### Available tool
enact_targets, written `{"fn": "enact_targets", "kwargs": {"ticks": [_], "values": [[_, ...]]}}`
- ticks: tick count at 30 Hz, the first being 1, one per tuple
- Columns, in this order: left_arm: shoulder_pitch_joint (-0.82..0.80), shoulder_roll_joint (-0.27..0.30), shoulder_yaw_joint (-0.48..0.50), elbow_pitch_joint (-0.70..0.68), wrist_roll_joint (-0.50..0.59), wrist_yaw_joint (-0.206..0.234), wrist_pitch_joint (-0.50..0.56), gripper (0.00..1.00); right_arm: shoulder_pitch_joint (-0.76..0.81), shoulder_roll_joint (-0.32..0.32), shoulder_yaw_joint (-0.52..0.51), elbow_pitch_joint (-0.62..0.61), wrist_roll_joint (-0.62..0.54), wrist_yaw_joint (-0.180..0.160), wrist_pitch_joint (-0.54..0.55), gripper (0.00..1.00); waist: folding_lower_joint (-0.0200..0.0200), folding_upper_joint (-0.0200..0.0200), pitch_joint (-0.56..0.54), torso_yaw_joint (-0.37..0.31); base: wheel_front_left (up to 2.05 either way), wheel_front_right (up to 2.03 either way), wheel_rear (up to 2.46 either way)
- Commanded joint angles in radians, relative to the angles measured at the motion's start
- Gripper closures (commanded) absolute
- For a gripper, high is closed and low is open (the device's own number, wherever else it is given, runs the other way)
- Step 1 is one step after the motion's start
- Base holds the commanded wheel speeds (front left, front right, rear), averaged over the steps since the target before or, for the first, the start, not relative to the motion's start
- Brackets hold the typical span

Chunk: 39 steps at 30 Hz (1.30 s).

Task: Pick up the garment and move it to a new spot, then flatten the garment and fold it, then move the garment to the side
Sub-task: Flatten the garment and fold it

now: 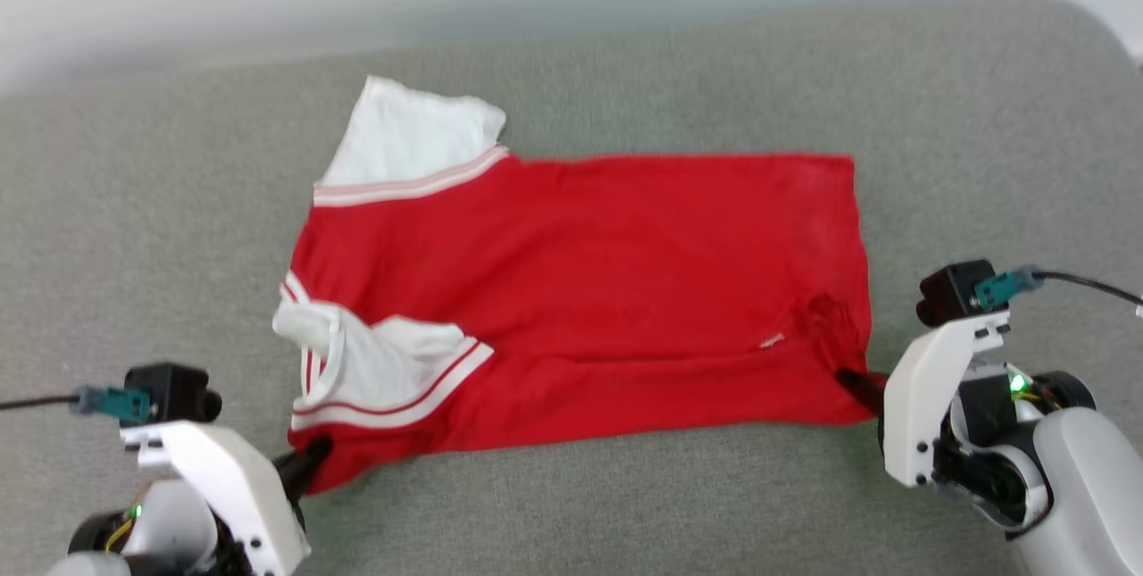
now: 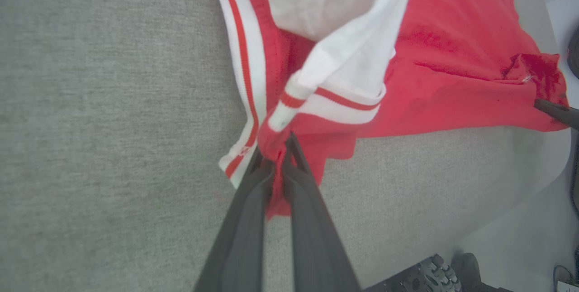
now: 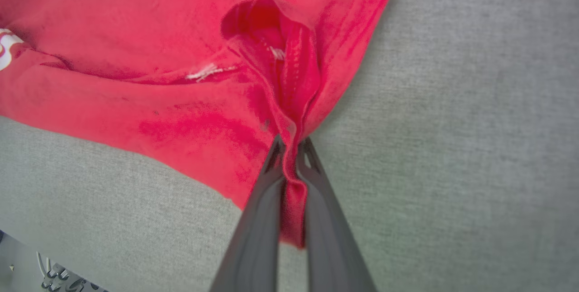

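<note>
Here, the left pincer grips the near left corner of the garment, just beside a crumpled white sleeve with red stripes. The red garment lies spread across the middle of the grey bench, and a small white mark near its right hem is too small to read. The right pincer is pinched tight on the bunched near right corner.

No readable lettering, number or label. On the garment, a tiny red mark sits on white striped trim, too small to read.
</note>
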Motion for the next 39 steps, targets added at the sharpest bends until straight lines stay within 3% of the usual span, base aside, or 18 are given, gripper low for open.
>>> {"fn": "enact_targets", "kwargs": {"ticks": [1,7,14,20,21,22,23,24,30,35,39], "values": [[0.036,-0.001,0.008,-0.008,-0.007,0.007,-0.006,1.0,0.027,-0.012,0.0,-0.007,0.008,0.002,0.01,1.0,0.0,0.0,-0.06,0.001,0.0,0.0,0.0],[0.155,0.003,0.034,-0.052,-0.016,0.04,-0.015,1.0,0.103,-0.028,-0.009,-0.05,0.024,0.002,0.052,1.0,0.0,0.0,-0.14,0.01,0.0,0.0,0.0],[0.274,-0.01,0.046,-0.075,-0.032,0.078,-0.005,1.0,0.201,-0.025,-0.026,-0.101,0.031,0.001,0.099,1.0,0.0,0.0,-0.161,0.018,0.0,0.0,0.0],[0.266,-0.054,0.031,-0.003,-0.054,0.048,-0.046,1.0,0.269,0.006,-0.06,-0.085,0.021,0.001,0.08,1.0,0.0,0.0,-0.146,0.029,0.0,0.0,0.0],[0.253,-0.059,0.03,0.015,-0.052,0.04,-0.058,1.0,0.278,0.01,-0.062,-0.077,0.02,0.001,0.07,0.68,0.0,0.0,-0.143,0.029,0.0,0.0,0.0],[0.245,-0.059,0.021,0.032,-0.05,0.025,-0.063,0.92,0.287,0.02,-0.061,-0.069,0.023,0.001,0.056,0.0,0.0,0.0,-0.141,0.03,0.0,0.0,0.0],[0.237,-0.066,0.018,0.047,-0.056,0.017,-0.068,0.15,0.288,0.023,-0.058,-0.067,0.023,0.001,0.038,0.0,0.0,0.0,-0.138,0.029,0.0,0.0,0.0],[0.229,-0.067,0.017,0.057,-0.053,0.008,-0.076,0.0,0.288,0.019,-0.055,-0.069,0.019,0.001,0.016,0.0,0.0,0.0,-0.136,0.029,0.0,0.0,0.0],[0.188,-0.06,0.018,0.071,-0.001,-0.01,-0.151,0.0,0.289,0.024,-0.072,-0.106,-0.03,0.001,-0.226,0.0,0.0,0.0,-0.135,0.021,0.0,0.0,0.0],[0.144,-0.065,0.01,0.027,0.1,-0.011,-0.272,0.0,0.281,0.072,-0.124,-0.135,-0.127,0.001,-0.475,0.0,0.0,0.0,-0.141,0.009,0.0,0.0,0.0],[0.094,-0.096,-0.019,0.001,0.186,-0.004,-0.387,0.0,0.265,0.117,-0.169,-0.152,-0.206,0.001,-0.589,0.0,0.0,0.0,-0.134,-0.004,0.0,0.0,0.0]]}}
